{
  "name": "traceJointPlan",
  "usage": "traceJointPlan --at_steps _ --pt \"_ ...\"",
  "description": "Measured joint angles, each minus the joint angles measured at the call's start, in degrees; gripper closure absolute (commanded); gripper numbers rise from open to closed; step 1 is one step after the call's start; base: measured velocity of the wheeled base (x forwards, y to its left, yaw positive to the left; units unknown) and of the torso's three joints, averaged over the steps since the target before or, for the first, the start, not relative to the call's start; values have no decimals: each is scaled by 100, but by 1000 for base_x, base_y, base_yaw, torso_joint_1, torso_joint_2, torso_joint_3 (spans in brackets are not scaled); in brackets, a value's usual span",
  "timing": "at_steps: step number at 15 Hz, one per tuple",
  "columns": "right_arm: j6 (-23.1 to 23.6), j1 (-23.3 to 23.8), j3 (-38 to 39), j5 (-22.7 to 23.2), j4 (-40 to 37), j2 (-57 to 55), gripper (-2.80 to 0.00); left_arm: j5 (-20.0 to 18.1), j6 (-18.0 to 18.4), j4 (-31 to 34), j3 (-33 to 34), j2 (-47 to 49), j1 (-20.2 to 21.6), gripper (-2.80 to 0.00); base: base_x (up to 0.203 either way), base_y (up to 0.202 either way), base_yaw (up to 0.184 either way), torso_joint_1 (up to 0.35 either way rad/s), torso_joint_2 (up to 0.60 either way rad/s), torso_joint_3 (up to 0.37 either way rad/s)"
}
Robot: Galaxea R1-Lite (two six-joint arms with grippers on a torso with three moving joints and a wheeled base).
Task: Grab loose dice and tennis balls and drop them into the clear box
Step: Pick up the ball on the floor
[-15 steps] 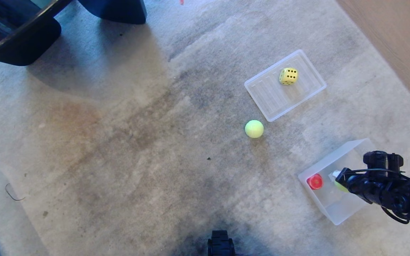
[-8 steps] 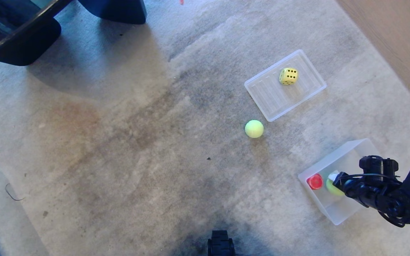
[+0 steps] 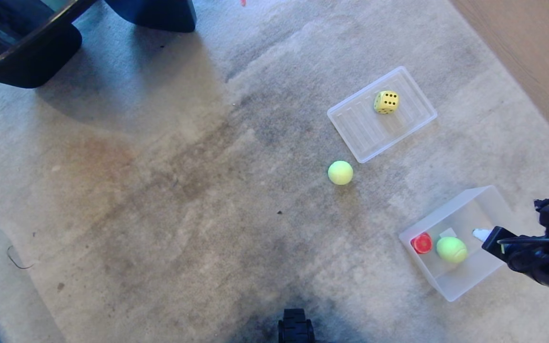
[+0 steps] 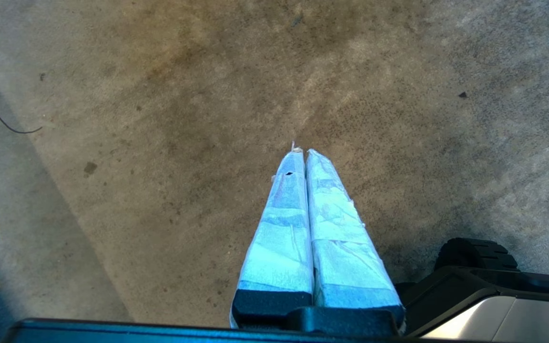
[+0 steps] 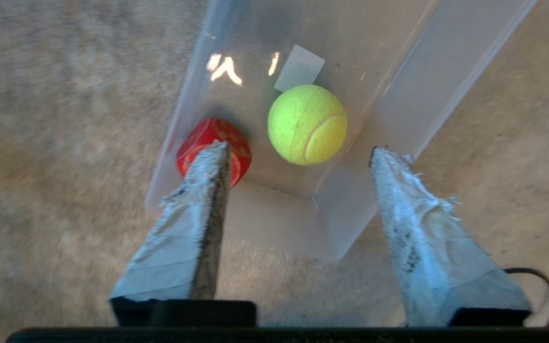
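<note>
Head view shows the right gripper (image 3: pixel 483 234) at the right edge, above the outer wall of the clear box (image 3: pixel 482 200). Its fingers are apart and nothing is between them; the right wrist view confirms this, with the 2 taped fingers (image 5: pixel 193 224) spread wide and looking down into the box. Inside the box lie 1 tennis ball (image 3: pixel 452 249) and the red die (image 3: pixel 421 243), side by side on the bottom, next to the small white label (image 5: pixel 299 68). I judge the ball is there because it was let go from above, so the open fingers make sense: they have no more reason to close.

2 things are not yet in the box. The second tennis ball (image 3: pixel 340 172) rests on the carpet (image 3: pixel 169 200), between the box and the flat ribbed lid (image 3: pixel 360 128). The yellow die (image 3: pixel 386 102) sits on this lid, not in the box, so it counts as loose too. The other dice I cannot see.

The left gripper (image 4: pixel 303 155) hangs high over bare carpet with its fingers pressed together, parked, probably because the right arm is nearer to the work.
</note>
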State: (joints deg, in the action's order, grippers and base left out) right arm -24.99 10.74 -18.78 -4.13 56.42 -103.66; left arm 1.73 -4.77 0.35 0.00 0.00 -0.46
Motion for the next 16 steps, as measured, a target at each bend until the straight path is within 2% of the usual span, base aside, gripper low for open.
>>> traceJointPlan --at_steps 2,4,9,11,13,16 --pt "327 -33 298 11 -607 1154 0 0 0 0 0 0 0 0 0 0 0 0 0 0" --pt "581 -195 490 22 -1542 2474 0 0 0 -2 0 0 5 0 0 0 0 0 0 0" --pt "1367 -945 824 22 -4692 6187 0 2 -2 -1 0 0 0 0 0 0 0 0 0 0" --pt "1649 -1098 1000 73 -5778 7432 0 2 0 -1 0 0 5 0 0 0 0 0 0 0" --pt "1978 -1125 1183 267 -6406 8455 0 0 -2 1 0 0 5 0 0 0 0 0 0 0" --pt "2194 -1099 1359 366 -6478 9662 0 0 -4 1 0 0 2 0 0 0 0 0 0 0"
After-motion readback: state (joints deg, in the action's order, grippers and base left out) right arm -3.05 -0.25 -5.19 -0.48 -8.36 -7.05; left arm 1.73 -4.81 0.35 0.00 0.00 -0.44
